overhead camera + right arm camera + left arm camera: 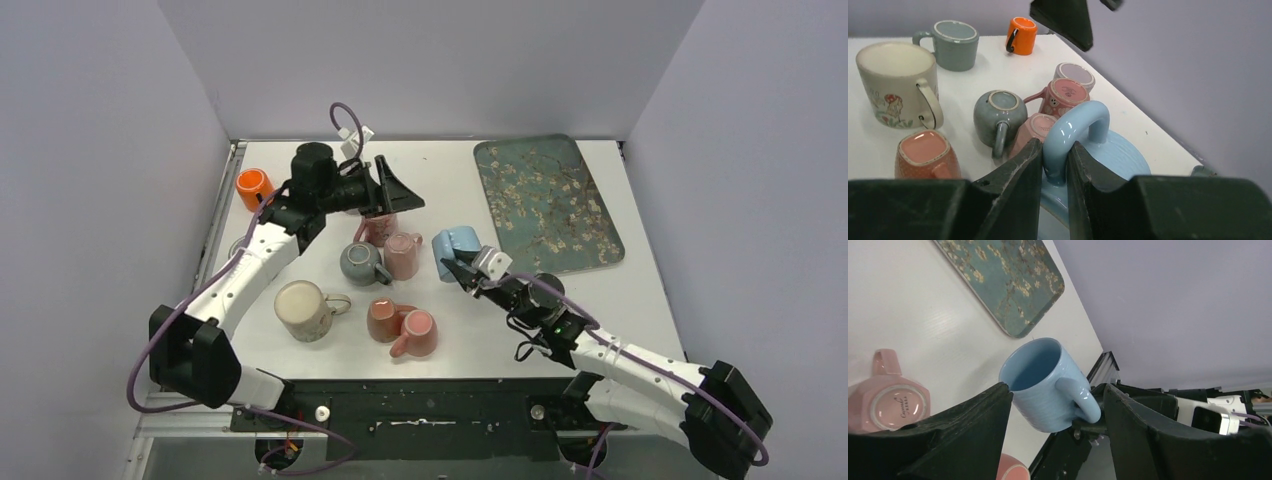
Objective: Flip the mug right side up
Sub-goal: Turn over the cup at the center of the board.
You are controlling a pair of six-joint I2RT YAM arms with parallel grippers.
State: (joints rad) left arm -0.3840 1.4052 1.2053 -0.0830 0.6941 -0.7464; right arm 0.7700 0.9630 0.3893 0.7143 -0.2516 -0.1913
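Observation:
The light blue mug (455, 243) is held by its handle (1075, 131) between the fingers of my right gripper (470, 270), which is shut on it (1054, 145). The mug is tilted, almost on its side, right of the middle of the table. In the left wrist view its open mouth (1034, 367) faces up towards the camera. My left gripper (395, 190) is open and empty, above the table behind the pink mugs and apart from the blue mug. In the left wrist view the blue mug shows beyond and between the left gripper's (1055, 390) spread fingers.
A floral tray (548, 200) lies at the back right. A grey mug (360, 262) and two pink mugs (403, 255) stand upside down at the centre. Two salmon mugs (400, 325), an upright cream mug (303, 310) and an orange mug (254, 188) are nearby.

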